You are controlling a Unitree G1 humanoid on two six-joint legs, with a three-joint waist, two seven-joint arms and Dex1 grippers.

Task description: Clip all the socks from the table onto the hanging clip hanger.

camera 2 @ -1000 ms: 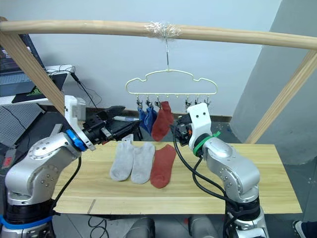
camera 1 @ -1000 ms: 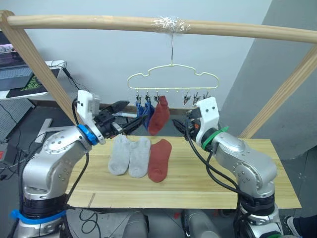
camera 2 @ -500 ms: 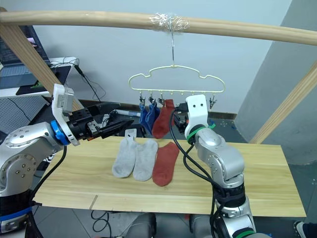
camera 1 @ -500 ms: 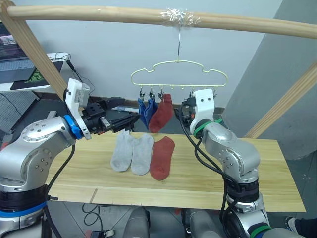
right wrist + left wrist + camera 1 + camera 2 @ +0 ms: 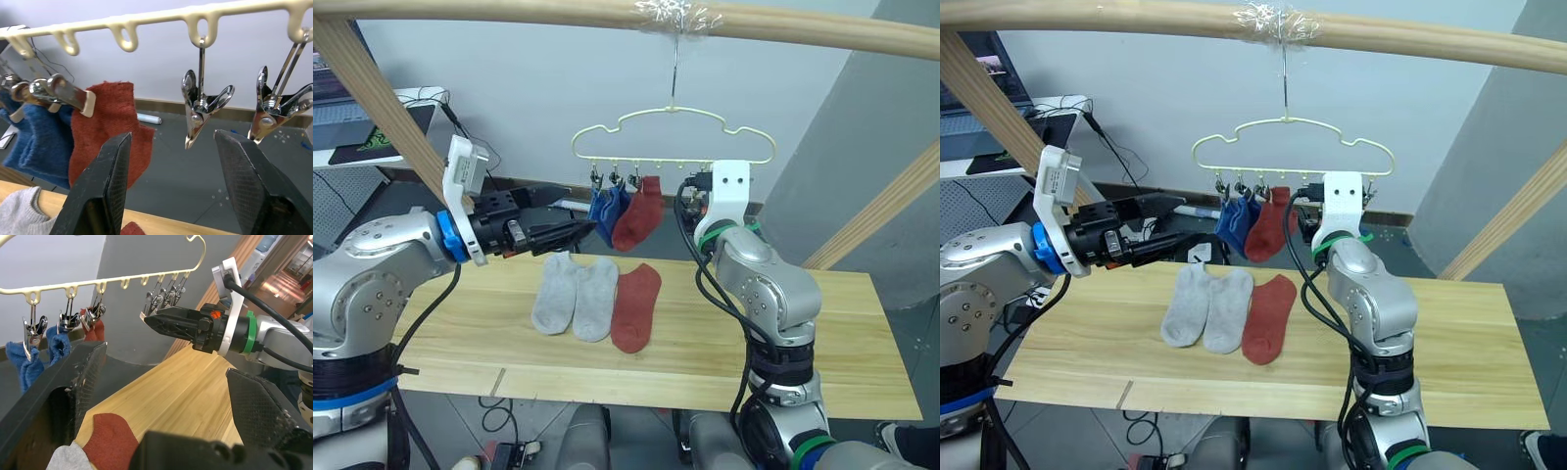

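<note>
left eye view showed the clip hanger (image 5: 674, 137) hanging by its hook from a taped spot on the round wooden pole (image 5: 607, 14). two blue socks (image 5: 605, 208) and one rust red sock (image 5: 639, 214) hung clipped at the hanger's left end, close together, the red one overlapping the blue. on the table (image 5: 822, 343) lay two light grey socks (image 5: 572, 296) side by side, touching, with a second rust red sock (image 5: 634, 306) just beside them. the left gripper (image 5: 570, 233) was held above the table's left side, near the hanging blue socks, its fingers apart and empty. the right gripper (image 5: 181, 191) was raised close under the hanger, fingers partly open and empty, with a free metal clip (image 5: 200, 108) between them and another clip (image 5: 274, 105) just beside. a laptop (image 5: 337, 98) sat on a desk behind the left arm.
</note>
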